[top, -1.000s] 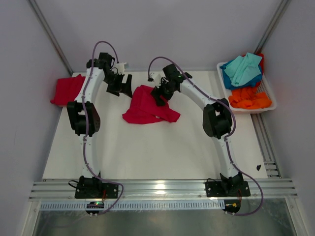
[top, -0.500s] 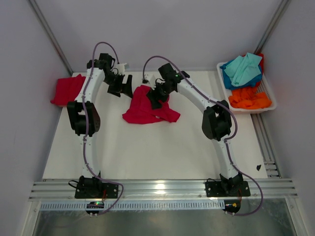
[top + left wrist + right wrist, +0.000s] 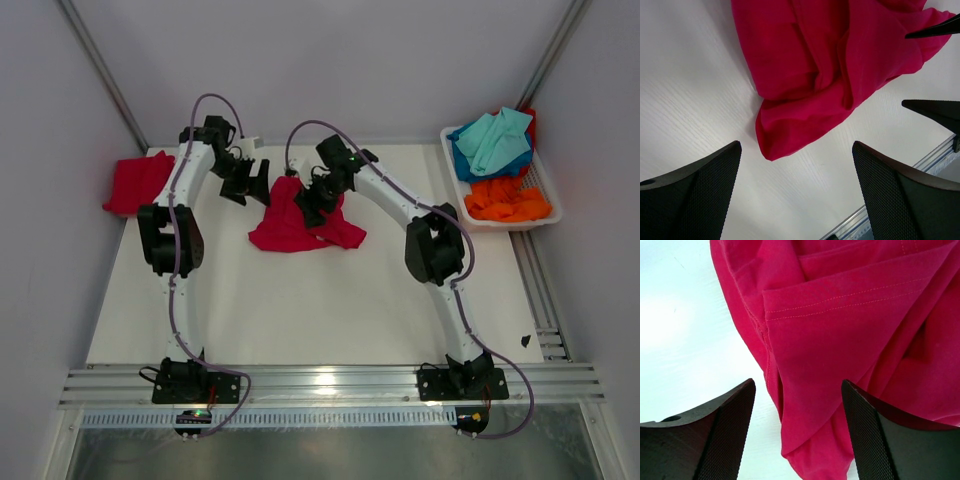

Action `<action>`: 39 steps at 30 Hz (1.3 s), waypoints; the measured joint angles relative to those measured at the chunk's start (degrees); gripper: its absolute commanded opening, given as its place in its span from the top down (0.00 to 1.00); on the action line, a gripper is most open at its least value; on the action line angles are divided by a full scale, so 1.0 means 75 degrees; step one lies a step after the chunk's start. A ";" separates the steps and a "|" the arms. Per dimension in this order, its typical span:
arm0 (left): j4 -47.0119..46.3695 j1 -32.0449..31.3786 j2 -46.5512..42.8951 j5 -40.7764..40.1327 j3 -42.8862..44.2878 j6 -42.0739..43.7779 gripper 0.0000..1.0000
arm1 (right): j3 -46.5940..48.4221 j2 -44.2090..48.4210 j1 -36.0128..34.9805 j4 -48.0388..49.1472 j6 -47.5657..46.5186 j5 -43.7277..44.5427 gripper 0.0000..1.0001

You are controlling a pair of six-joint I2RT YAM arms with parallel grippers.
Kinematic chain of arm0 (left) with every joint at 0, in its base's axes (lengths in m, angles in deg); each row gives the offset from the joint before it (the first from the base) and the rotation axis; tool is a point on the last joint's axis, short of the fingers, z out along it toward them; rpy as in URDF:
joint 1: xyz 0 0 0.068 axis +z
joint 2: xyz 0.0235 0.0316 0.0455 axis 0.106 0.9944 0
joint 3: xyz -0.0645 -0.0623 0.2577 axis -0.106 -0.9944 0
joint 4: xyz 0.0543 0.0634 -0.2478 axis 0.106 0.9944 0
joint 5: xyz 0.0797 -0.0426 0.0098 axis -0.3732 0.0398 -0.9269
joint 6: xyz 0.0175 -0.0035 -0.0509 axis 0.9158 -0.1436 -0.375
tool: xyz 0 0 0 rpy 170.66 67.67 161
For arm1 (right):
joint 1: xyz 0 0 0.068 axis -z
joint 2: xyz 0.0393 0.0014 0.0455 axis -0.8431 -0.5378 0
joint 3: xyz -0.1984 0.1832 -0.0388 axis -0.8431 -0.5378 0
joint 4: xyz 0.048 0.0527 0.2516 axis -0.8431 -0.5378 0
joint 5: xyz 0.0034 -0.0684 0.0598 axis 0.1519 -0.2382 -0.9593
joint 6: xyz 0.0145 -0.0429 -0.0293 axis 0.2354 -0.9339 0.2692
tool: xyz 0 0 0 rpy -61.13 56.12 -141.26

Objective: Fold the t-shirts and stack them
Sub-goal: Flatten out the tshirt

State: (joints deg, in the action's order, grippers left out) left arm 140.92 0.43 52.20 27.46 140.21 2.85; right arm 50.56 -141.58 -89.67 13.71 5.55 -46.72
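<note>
Two shirts lie on the counter (image 3: 300,310), with more in a basket.

1. Shirt (image 3: 295,225), crimson, crumpled, unfolded. It lies at 12 o'clock from the counter's centre, near the far edge. One lobe spreads toward 4 o'clock, and the top narrows toward 12 o'clock. The right wrist view shows a stitched hem and several overlapping folds.

2. Folded shirt (image 3: 135,182), red. It sits at 10 o'clock, on the counter's left edge and partly overhanging it, well apart from item 1.

3. Basket (image 3: 515,225), white. It stands at 2 o'clock, beside the counter's right edge, and holds teal, blue, orange and red garments in a heap.

4. Left end effector (image 3: 250,182), jaws spread wide and holding nothing. It is at 10 o'clock of the shirt, just beside its upper edge. In its own view a lower fold of the cloth shows between the fingers (image 3: 700,195), clear of both.

5. Right end effector (image 3: 310,205), jaws wide apart with nothing clamped. It is over the upper part of the shirt, with the cloth filling the gap between its fingers (image 3: 725,435). Whether the tips touch the fabric cannot be told.
</note>
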 measured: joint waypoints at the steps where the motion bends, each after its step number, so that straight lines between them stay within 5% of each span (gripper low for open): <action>1: 0.0000 0.0000 0.0000 0.0003 -0.0047 0.0000 0.07 | 0.0000 -0.0006 -0.0015 0.0032 0.0012 0.0012 0.28; 27: 0.0020 0.0000 -0.0003 0.0006 -0.0102 0.0006 0.09 | 0.0207 -0.0600 -0.0702 0.0973 0.0029 0.1311 0.32; 32: 0.0017 0.0009 -0.0003 0.0070 -0.0102 0.0000 0.10 | 0.0204 -0.0600 -0.0697 0.1134 0.0026 0.1565 0.53; 36: 0.0017 0.0009 -0.0003 0.0093 -0.0102 0.0000 0.11 | 0.0160 -0.0600 -0.0688 0.1183 -0.0009 0.1743 0.97; 39: 0.0017 0.0009 -0.0003 0.0102 -0.0102 0.0015 0.12 | 0.0154 -0.0600 -0.0688 0.1189 -0.0058 0.1851 0.97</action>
State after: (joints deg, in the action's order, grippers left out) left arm 141.06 0.50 52.18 28.23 139.45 2.96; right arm 51.72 -146.08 -94.83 22.62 5.12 -32.84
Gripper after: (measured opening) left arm 0.889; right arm 0.043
